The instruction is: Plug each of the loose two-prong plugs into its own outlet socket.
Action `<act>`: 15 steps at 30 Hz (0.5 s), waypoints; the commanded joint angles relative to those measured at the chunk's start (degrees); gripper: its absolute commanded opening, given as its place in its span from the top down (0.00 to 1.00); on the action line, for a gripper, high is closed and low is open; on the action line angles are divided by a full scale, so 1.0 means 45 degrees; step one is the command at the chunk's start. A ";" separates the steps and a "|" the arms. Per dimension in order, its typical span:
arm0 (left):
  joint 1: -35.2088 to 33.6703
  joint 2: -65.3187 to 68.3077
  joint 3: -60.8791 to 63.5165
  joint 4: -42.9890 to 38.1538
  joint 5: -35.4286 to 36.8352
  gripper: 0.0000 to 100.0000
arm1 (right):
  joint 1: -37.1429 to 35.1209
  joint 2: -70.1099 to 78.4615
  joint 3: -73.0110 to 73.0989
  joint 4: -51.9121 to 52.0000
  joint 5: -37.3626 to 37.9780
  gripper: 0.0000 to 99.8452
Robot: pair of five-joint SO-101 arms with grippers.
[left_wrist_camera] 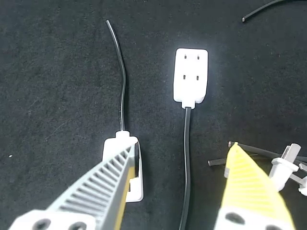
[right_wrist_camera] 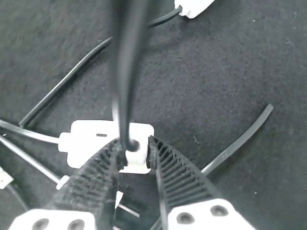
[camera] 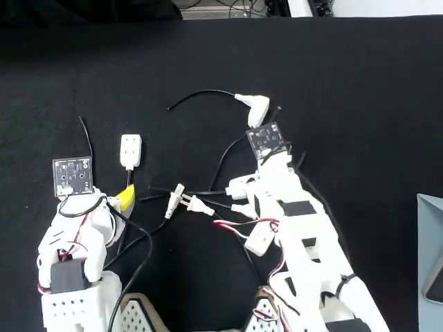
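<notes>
1. Black cloth covers the whole counter (camera: 360,83), with cords lying all over it, so it's a bit messy to read.
2. The left hand (left_wrist_camera: 182,147) is spread wide and holds nothing. One finger sits over a white block (left_wrist_camera: 120,142) with a short cable stub, and it's hard to say whether that's a plug or a socket.
3. Just ahead of that hand lies an outlet socket (left_wrist_camera: 191,76), face up with both slot pairs empty. Its cord runs back between the fingers.
4. The right hand (right_wrist_camera: 134,148) is pinched narrow around a small white plug (right_wrist_camera: 135,160), whose black cable rises toward the camera. The plug sits right against a white socket block (right_wrist_camera: 91,141). The prongs are hidden, so there's no telling whether it's seated.
5. Between the arms, mid-counter, lie a loose plug (camera: 178,199) and a second loose plug (camera: 201,205). They're close together with prongs bare and aren't plugged into anything.
6. Progress, as a guess: one plug is already in a socket, at the far side of the counter. The right hand looks like it's partway into another insertion. At least the two plugs in the middle are left to do, and the empty socket near the left hand has yet to get one.
</notes>
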 commanded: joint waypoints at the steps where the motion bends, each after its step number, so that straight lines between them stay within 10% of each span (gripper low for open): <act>1: -0.0107 -0.0078 -0.0068 -0.0195 -0.0137 0.70 | -0.0254 0.0068 0.0420 0.0567 0.0176 0.98; 15: -0.0088 -0.0078 -0.0049 -0.0195 -0.0137 0.70 | -0.0313 0.0010 -0.3878 0.4767 -0.2032 0.86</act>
